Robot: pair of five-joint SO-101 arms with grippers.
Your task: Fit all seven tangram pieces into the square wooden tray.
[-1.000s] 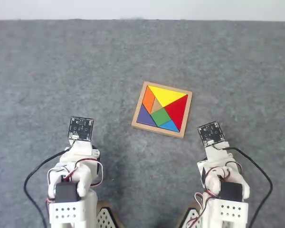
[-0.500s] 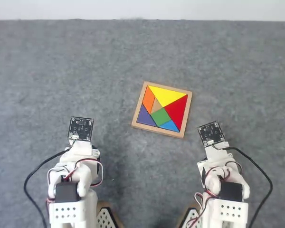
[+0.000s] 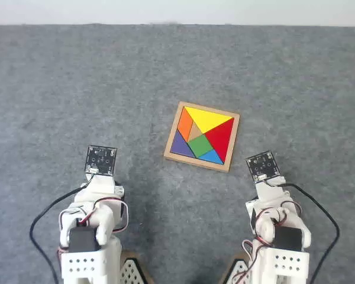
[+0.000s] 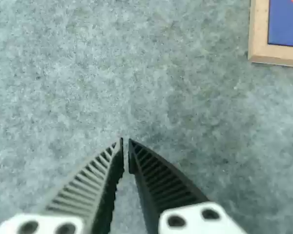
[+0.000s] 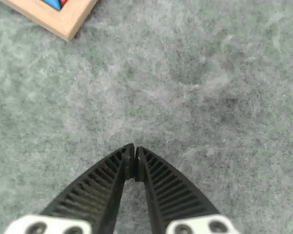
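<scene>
Jaws on the left gripper and right gripper are closed and empty. All seven pieces fill the tray; the job looks done.

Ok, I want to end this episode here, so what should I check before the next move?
1. Seven pieces in the tray, namely yellow, orange, purple, tan, green, red, blue: ok.
2. No piece overlaps the tray's rim: ok.
3. Every piece seated flat: cannot tell from above.
4. Left gripper shut and empty: ok.
5. Right gripper shut and empty: ok.
6. Both grippers apart from the tray: ok.
</scene>
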